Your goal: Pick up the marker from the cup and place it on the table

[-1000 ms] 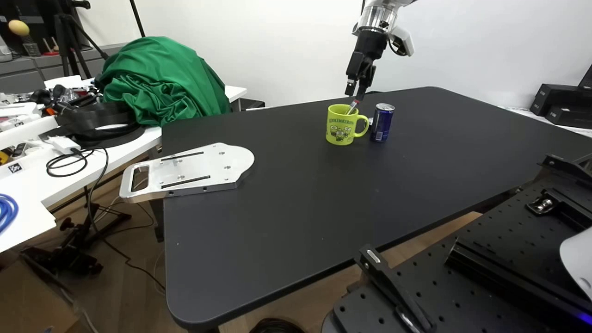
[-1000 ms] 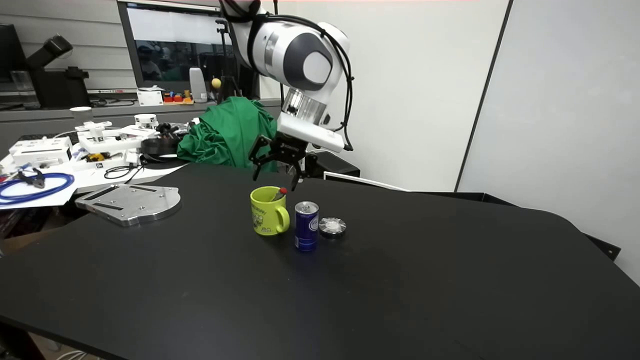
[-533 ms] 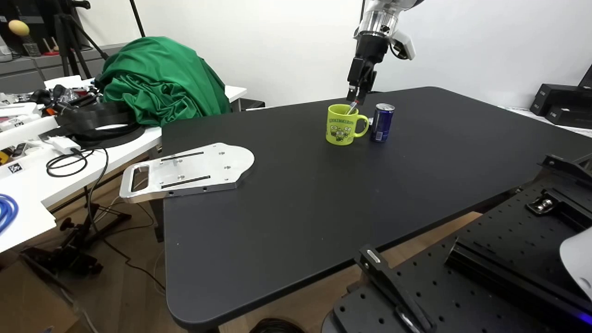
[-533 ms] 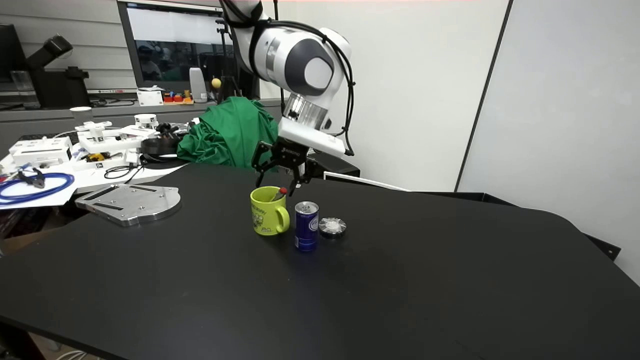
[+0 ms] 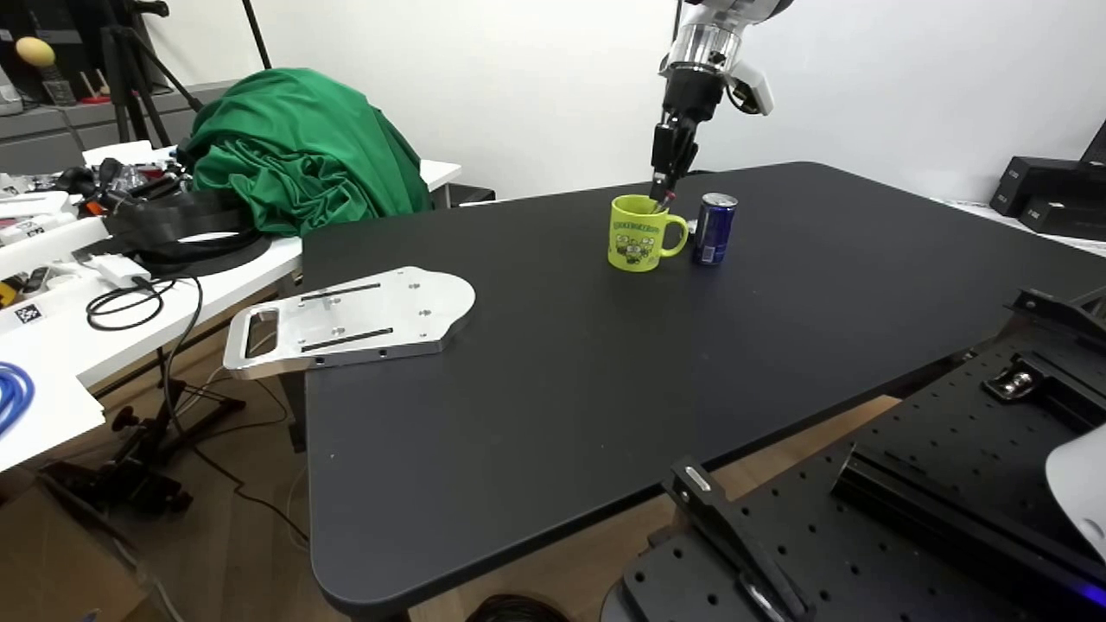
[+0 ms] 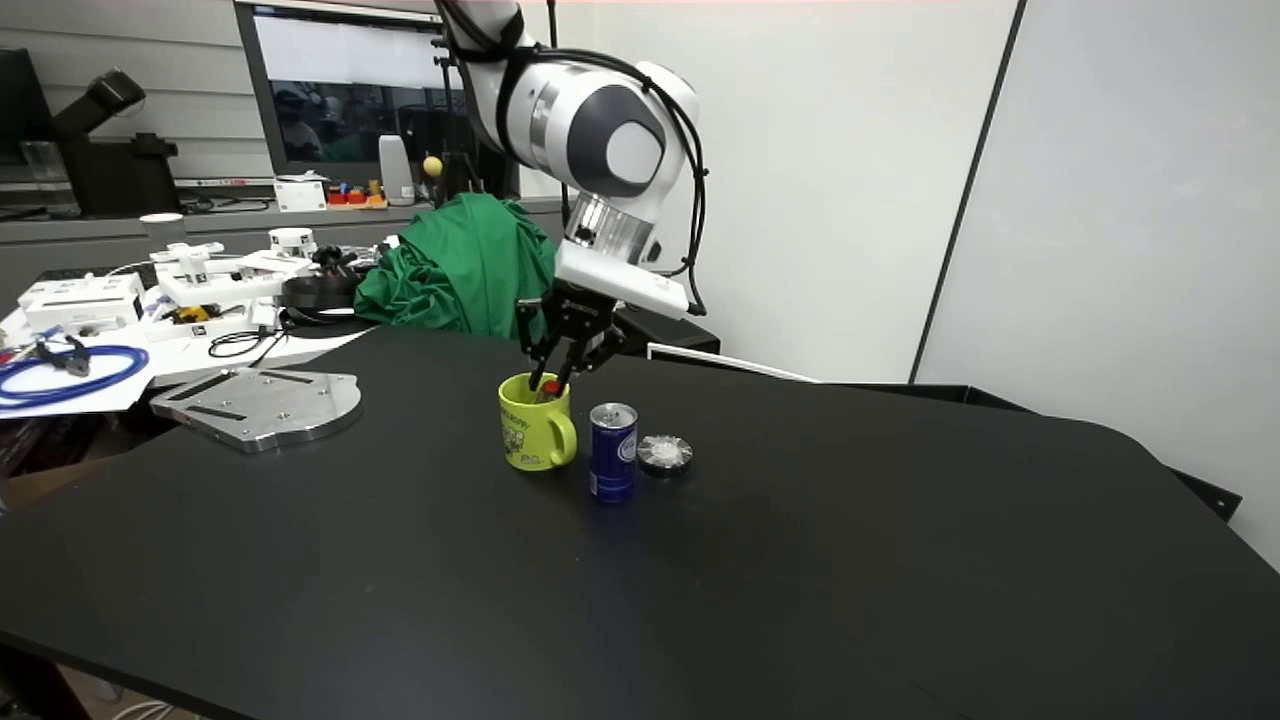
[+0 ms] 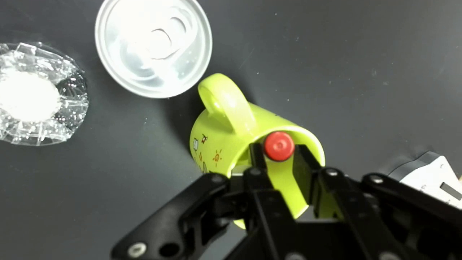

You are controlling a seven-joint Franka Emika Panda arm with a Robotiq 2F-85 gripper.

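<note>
Squarely between the clenched fingertips (image 7: 257,156) of the tool (image 7: 279,148): the marker (image 7: 279,146), in the cup (image 7: 232,139).

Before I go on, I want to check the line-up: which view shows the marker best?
The wrist view: the marker shows its red end large, between the fingers. Both exterior views show it only small at the mouth of the cup, crowded by the fingers, its lower part hidden inside.

You have one mug (image 6: 522,430), one marker (image 7: 279,146) in the mug, one can (image 6: 613,458) just beside it, one disc (image 6: 665,454) near it, one metal plate (image 6: 262,405) well apart from it, and one black table (image 6: 820,570) under it.
</note>
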